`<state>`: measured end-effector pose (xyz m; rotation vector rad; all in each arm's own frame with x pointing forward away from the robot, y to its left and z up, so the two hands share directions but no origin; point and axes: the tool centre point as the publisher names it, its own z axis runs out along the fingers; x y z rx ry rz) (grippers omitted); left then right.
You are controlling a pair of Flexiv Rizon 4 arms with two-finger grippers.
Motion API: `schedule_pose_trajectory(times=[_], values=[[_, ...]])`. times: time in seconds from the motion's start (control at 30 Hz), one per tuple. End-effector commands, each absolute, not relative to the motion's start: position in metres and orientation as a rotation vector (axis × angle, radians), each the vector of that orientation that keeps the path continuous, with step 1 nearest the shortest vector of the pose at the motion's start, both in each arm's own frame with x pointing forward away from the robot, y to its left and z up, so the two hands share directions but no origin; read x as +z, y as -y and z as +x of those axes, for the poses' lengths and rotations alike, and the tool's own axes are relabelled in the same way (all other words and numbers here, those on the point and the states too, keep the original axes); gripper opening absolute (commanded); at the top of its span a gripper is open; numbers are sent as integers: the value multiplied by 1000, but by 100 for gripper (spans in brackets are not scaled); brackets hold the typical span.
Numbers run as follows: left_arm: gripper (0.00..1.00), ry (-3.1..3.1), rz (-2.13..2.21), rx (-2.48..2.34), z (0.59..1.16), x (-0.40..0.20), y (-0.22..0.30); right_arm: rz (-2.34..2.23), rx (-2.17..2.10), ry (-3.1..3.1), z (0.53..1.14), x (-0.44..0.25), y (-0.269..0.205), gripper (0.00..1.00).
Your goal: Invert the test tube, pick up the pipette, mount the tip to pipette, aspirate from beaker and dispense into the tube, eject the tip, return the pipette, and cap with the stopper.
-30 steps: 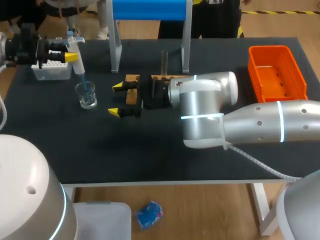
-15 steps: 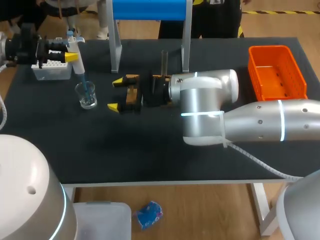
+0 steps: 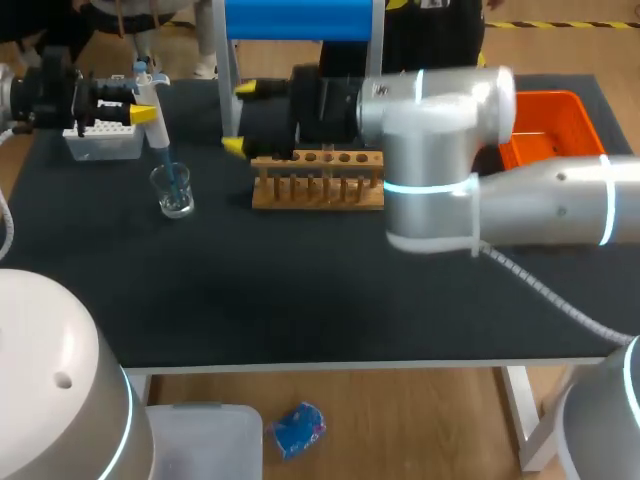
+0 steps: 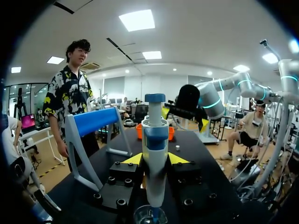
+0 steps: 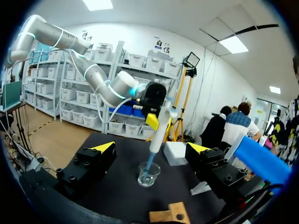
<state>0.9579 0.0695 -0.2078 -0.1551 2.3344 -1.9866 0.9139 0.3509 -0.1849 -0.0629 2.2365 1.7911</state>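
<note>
left gripper [image 3: 140, 98] clamps the one pipette [image 3: 158, 130] over the one beaker [image 3: 174, 192], its lower end dipped inside; one rack [image 3: 318, 186] lies right of the beaker; right gripper [image 3: 244, 118], spread wide and empty, hangs behind-right of the beaker

The pipette [image 5: 158, 133] dips into the beaker [image 5: 148, 175] ahead of the wide-spread right end effector [image 5: 152, 147].

My right arm [image 3: 540, 205] has lifted and swung back from low over rack [image 3: 318, 182]. Its end effector [image 3: 243, 118], earlier at rack's left end, now higher, beside stand leg [image 3: 225, 60]. Rack, half hidden before, now shows whole. Arm joint now covers part of orange bin [image 3: 555, 120].
</note>
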Motion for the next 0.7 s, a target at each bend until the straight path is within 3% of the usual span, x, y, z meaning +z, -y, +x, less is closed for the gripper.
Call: schedule_pose_trajectory(times=[0.03, 0.27, 0.7], values=[[0, -2335, -150, -1990, 959, -208, -71, -189, 1736, -2360, 924, -140, -332, 100], [0, -2335, -150, -1990, 959, -208, -71, -357, 1750, -2408, 938, -113, -358, 100], [0, -2335, -150, -1990, 959, -208, -71, -357, 1750, -2408, 938, -113, -358, 100]])
